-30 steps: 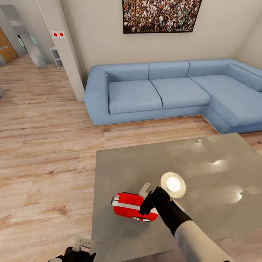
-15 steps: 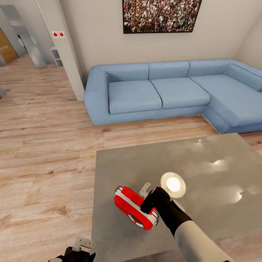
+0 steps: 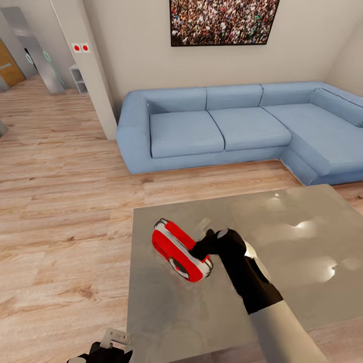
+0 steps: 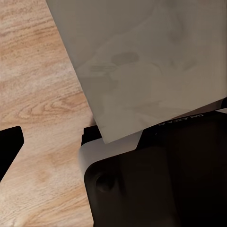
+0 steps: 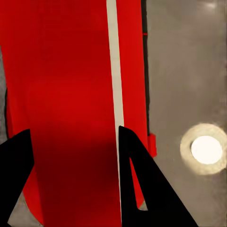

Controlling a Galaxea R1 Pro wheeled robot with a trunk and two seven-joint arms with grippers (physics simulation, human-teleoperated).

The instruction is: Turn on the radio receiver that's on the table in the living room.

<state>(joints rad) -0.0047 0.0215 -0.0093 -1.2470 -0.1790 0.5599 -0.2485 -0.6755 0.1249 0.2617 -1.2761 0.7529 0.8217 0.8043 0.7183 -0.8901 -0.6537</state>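
The red radio receiver (image 3: 179,248) with its white trim band is held tilted above the grey glossy table (image 3: 302,237), near the table's left side, dial toward me. My right gripper (image 3: 204,246) touches the radio's right end. In the right wrist view the radio (image 5: 71,94) sits in the gripper (image 5: 74,137), whose black fingertips (image 5: 135,170) stand apart around the red body, holding it. My left gripper (image 3: 108,347) hangs low beside the table's near left corner, away from the radio, with its fingers apart.
A big blue L-shaped sofa (image 3: 237,126) stands behind the table under a framed crowd photo (image 3: 222,20). Light wood floor (image 3: 60,201) spreads to the left, with a white pillar (image 3: 85,65) beyond. A bright lamp reflection (image 5: 205,149) shines on the tabletop.
The radio has been carried away from me toward the sofa and turned more on end. My right gripper moved forward with it, staying at its right end. The left arm stayed put.
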